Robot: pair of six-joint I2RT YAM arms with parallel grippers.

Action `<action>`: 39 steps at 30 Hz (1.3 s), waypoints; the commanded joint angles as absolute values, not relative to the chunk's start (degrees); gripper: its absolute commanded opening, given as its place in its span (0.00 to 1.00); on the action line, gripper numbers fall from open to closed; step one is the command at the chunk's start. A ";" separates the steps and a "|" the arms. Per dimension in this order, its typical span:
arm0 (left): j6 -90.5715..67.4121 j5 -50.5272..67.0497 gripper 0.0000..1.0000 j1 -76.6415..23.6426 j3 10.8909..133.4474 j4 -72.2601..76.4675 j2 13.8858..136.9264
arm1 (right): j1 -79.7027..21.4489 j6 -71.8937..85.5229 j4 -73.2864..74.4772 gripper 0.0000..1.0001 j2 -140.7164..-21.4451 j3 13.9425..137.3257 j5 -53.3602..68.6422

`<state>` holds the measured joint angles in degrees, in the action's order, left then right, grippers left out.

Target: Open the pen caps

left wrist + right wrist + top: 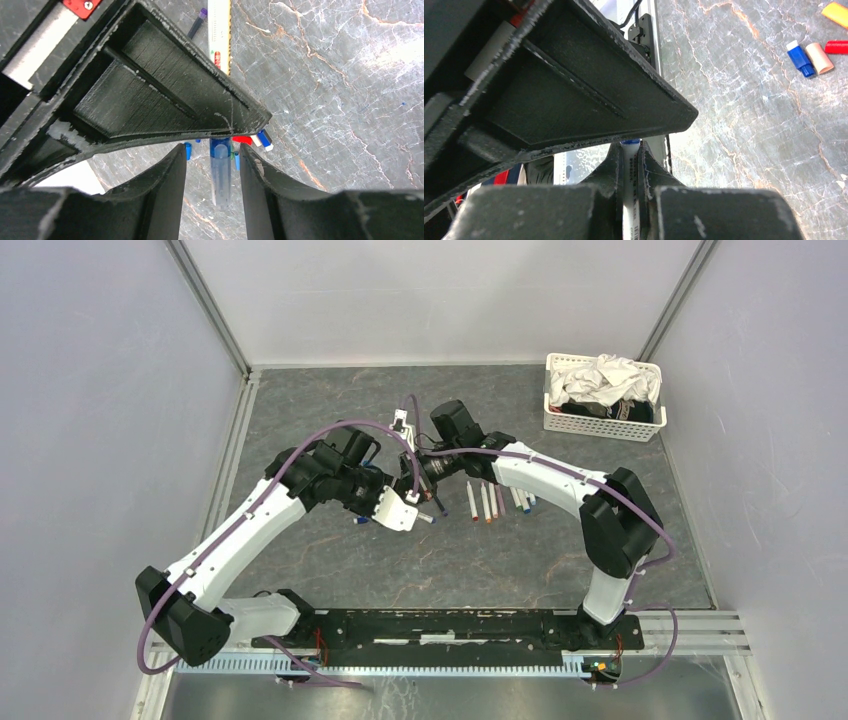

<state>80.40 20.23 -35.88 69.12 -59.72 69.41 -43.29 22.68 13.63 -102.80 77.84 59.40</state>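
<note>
Risk 1: the left tool (213,154) has no grip. Its jaws stand about half open, with a gap on each side of the blue cap (220,172) between them, lower centre of the left wrist view. If the arms part now, the cap likely stays on the pen (628,215) and the pull is wasted. If the jaws close off-centre, one finger meets the cap first and could lever the pen sideways or knock it down onto the tabletop (350,100).

Risk 2: the right tool (629,148) holds only a thin white barrel, so a hard pull could slide it through the pads.

Tool state:
- Right: jaws narrow, clamped on the pen, its blue end poking past the fingertips at bottom centre of the right wrist view.
- Left: touching nothing visible.
- Cap seated or already loosened: cannot tell.

Other pens (486,502) lie in a row right of centre in the top view. Loose caps (819,57) lie at upper right of the right wrist view.
</note>
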 commanded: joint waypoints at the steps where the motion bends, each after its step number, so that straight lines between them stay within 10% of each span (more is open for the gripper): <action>1: 79.98 23.41 0.48 -36.02 69.39 -61.06 69.70 | -43.41 23.31 8.53 0.00 -100.33 77.60 61.86; 8: 81.02 25.06 0.44 -36.04 69.52 -61.96 70.85 | -43.46 24.57 7.04 0.00 -100.63 77.23 62.40; 14: 81.53 23.51 0.03 -35.90 69.78 -62.02 71.25 | -43.38 24.11 8.06 0.00 -101.19 77.40 61.73; 18: 82.79 23.54 0.02 -35.86 70.41 -62.02 71.27 | -43.88 27.01 5.70 0.33 -102.44 77.44 61.33; 22: 82.56 24.48 0.02 -35.86 71.30 -61.70 71.43 | -45.06 32.28 0.39 0.43 -104.74 79.81 62.03; 34: 79.18 29.03 0.02 -35.93 76.94 -62.65 73.61 | -45.74 44.98 -14.36 0.01 -112.71 87.52 59.62; 39: 79.46 30.87 0.02 -36.16 78.01 -63.41 74.74 | -45.79 48.80 -12.86 0.00 -119.90 98.91 57.91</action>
<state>80.38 16.01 -32.36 75.81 -67.44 72.88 -44.71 41.34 -4.34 -114.54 86.72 70.41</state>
